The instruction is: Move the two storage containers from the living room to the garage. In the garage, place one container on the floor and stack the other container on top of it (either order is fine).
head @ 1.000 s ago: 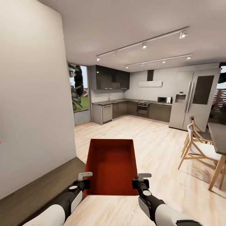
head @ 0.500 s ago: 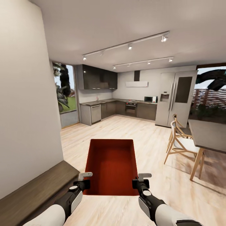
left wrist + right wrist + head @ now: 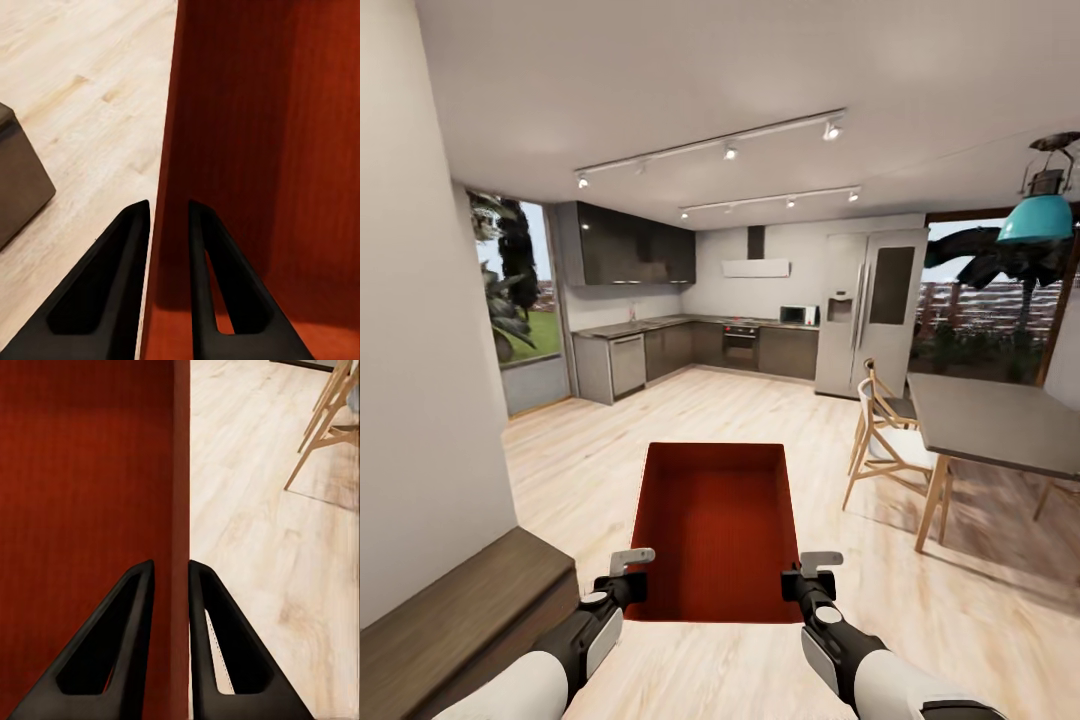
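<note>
**Mia:** Where is the red box now?

**Ben:** The storage container (image 3: 715, 530) is up in the air, in front of the robot, over the wood floor (image 3: 660, 440). The left claw (image 3: 628, 572) is pinched tight on the thin wall on its side. The right claw (image 3: 810, 574) is pinched tight on the wall on the other side. In each wrist view you can see one finger inside the box and one outside.

**Mia:** Is this the garage?

**Ben:** No. I see a kitchen counter (image 3: 660, 325), a big fridge (image 3: 870, 310), some wooden chairs (image 3: 885, 440) and a grey dining table (image 3: 1000, 425). A dark bench (image 3: 450, 620) is close by on the robot's left.

**Mia:** So how much is done?

**Ben:** I think only the start. One box is picked up and on its way. It must get to the garage and go down on the grey floor there. Then the other box has to be fetched and put on top.
</note>
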Robot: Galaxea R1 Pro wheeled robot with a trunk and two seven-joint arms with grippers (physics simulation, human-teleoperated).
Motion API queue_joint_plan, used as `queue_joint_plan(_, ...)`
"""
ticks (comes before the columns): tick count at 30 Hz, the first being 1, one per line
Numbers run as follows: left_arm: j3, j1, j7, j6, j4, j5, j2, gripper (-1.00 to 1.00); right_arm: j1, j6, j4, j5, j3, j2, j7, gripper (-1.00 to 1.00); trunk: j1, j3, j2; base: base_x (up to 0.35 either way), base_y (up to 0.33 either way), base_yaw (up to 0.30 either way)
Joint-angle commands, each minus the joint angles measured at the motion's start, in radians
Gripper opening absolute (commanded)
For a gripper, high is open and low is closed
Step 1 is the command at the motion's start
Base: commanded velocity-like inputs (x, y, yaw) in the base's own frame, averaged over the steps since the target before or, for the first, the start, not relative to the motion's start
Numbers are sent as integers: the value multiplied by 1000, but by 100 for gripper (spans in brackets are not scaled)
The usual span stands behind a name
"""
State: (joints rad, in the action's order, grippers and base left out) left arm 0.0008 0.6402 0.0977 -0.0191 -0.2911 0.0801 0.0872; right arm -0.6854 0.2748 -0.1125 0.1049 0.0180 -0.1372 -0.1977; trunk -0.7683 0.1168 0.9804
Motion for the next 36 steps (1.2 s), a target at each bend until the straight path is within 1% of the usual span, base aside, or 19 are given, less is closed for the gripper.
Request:
queue_joint_plan(1, 4, 0, 31, -2, 0, 0, -6, -100, -2, -2, -13, 24, 62, -1, -2, -100, 0, 2, 1, 0, 0, -261)
queue_joint_plan(22, 2, 0, 31, -2, 0, -2, -6, -100, -2, -2, -13, 24, 62, -1, -2, -100, 0, 2, 1, 0, 0, -260)
queue_joint_plan(36, 2, -1, 31, -2, 3, -2, -5, -100, -2, -2, -13, 24, 62, -1, -1, -100, 0, 2, 1, 0, 0, -81)
